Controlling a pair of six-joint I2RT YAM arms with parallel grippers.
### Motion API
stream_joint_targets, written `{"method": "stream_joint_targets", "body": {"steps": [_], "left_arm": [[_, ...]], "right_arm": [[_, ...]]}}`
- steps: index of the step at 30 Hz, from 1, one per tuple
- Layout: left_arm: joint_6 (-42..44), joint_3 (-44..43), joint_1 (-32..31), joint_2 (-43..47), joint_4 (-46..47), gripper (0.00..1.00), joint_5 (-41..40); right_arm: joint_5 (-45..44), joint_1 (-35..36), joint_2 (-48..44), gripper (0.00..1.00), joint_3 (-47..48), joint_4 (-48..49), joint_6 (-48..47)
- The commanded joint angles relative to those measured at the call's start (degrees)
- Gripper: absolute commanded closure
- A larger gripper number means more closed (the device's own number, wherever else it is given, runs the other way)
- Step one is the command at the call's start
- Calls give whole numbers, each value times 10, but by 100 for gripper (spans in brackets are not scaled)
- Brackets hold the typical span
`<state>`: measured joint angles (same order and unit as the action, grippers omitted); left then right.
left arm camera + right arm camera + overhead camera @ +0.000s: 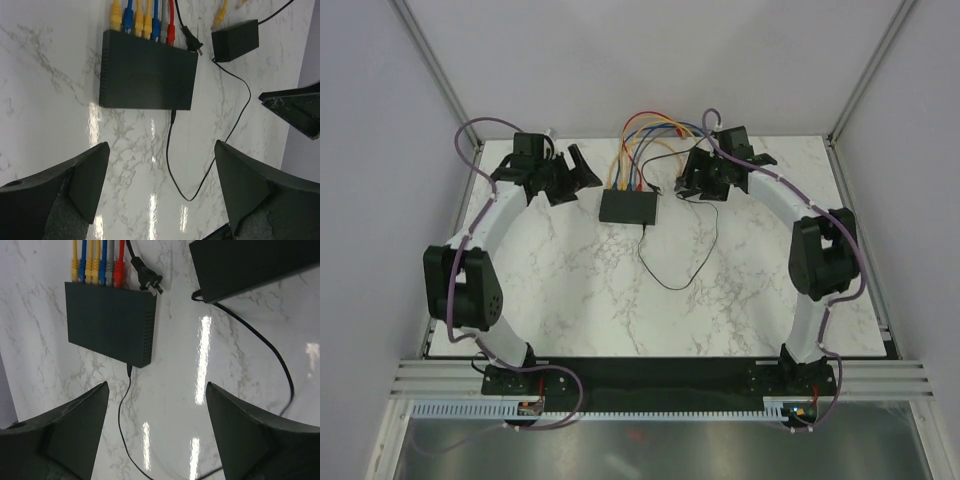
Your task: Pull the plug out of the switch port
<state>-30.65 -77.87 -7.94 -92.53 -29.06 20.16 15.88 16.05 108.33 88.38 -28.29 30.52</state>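
The switch (629, 206) is a flat black box lying on the marble table between my two grippers. Several yellow, blue, grey and red network plugs (145, 22) sit in the row of ports on its far edge. A small black barrel plug (172, 116) on a thin cord is seated in its near edge, and it also shows in the right wrist view (129, 371). My left gripper (161, 150) hovers open just left of the switch (147, 72). To the right of the switch (110, 322), my right gripper (156, 387) is open too. Neither holds anything.
The coloured cables (645, 135) loop back behind the switch. A black adapter block (235, 40) lies to the switch's right, close under the right gripper, with a two-prong mains plug (148, 281) beside it. Its thin black cord (670, 268) loops toward the near side. Walls enclose the table.
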Motion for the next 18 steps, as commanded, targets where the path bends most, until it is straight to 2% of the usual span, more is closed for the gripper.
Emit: {"method": "stream_joint_targets", "body": {"steps": [1, 2, 5, 9, 18], "left_arm": [[-15, -57, 13, -102, 81, 7, 87], [-13, -86, 13, -121, 85, 7, 94], [-11, -103, 9, -159, 126, 9, 106], [4, -156, 10, -225, 95, 10, 119], [20, -170, 10, -280, 84, 14, 121]], "right_arm": [[34, 18, 64, 13, 65, 47, 31], [32, 19, 87, 15, 85, 47, 32], [42, 21, 120, 19, 101, 74, 44], [70, 28, 171, 23, 123, 95, 64], [106, 52, 236, 35, 161, 126, 81]]}}
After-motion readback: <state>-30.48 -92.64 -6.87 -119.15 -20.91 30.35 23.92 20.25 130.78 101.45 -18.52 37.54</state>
